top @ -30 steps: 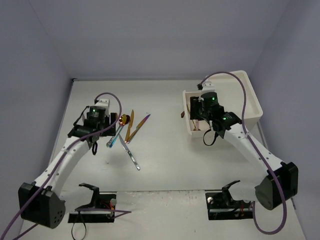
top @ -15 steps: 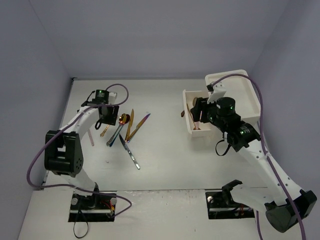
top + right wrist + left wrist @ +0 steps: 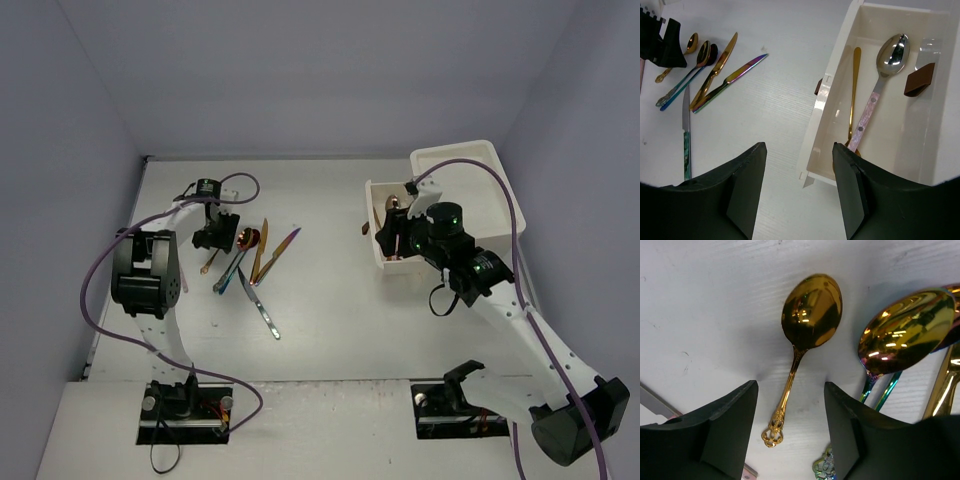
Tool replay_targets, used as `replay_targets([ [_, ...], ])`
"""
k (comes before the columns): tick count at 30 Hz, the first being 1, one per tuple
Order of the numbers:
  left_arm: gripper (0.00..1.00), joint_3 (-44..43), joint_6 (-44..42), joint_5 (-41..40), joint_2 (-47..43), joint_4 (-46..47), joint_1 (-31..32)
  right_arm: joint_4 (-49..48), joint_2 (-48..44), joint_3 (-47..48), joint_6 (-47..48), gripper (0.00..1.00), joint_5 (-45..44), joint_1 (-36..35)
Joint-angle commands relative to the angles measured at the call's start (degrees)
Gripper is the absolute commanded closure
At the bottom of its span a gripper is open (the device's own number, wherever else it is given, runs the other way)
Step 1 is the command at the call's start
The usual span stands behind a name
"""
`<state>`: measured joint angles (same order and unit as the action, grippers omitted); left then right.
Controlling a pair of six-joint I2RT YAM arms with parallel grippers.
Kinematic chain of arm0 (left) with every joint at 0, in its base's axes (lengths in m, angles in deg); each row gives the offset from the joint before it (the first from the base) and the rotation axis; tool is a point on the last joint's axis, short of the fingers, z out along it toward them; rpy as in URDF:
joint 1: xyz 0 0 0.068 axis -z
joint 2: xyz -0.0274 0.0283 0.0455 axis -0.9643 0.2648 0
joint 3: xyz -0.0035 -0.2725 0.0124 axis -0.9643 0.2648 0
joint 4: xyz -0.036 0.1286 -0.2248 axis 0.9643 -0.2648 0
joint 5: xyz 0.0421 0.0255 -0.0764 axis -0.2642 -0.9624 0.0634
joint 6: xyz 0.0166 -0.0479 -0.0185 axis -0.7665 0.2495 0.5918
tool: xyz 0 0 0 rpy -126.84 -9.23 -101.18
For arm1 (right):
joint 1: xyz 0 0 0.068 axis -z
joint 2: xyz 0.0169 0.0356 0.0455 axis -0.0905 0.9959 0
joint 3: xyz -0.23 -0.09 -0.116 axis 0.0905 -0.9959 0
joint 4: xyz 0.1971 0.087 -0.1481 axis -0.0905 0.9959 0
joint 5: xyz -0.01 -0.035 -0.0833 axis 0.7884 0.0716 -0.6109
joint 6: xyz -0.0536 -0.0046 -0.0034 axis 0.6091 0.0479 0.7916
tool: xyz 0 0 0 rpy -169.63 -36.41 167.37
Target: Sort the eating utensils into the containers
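Left wrist shows an ornate, glossy gold spoon (image 3: 810,315).

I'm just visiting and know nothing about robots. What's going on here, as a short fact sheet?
Left fingers: open, either side of the gold spoon handle
Right fingers: open, empty, over the drawer edge
In drawer: silver spoon, gold utensil
On table: other spoons and knives, unsorted
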<state>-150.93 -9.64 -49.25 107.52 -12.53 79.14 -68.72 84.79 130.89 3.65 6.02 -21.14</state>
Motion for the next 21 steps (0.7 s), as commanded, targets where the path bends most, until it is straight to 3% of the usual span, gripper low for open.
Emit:
replay_targets([
  [1,0.52,-3.3,-1.0,1.7,1.7,-0.1,-0.8,-3.0,-1.6,-0.3,0.2,0.47,1.2,-0.3],
  [4,0.61,-3.8,-0.7,2.5,3.2,-0.6,-0.7,-3.0,-1.7,-0.3,0.2,0.47,1.2,-0.3],
  [13,1.00,-2.9,0.0,4.8,4.6,-1.8,-0.8,-3.0,-2.4,-0.4,0.1,0.47,2.5,-0.4],
  [18,1.00,-4.3,1.0,4.7,0.3,-4.2,-0.8,-3.1,-3.1,0.2,-0.3,0.47,5.9,-0.4],
  [21,1.00,-5.1,5.1,6.1,-6.7,-4.4,-1.1,-3.1,-3.4,1.2,-1.1,0.46,6.8,-1.8],
])
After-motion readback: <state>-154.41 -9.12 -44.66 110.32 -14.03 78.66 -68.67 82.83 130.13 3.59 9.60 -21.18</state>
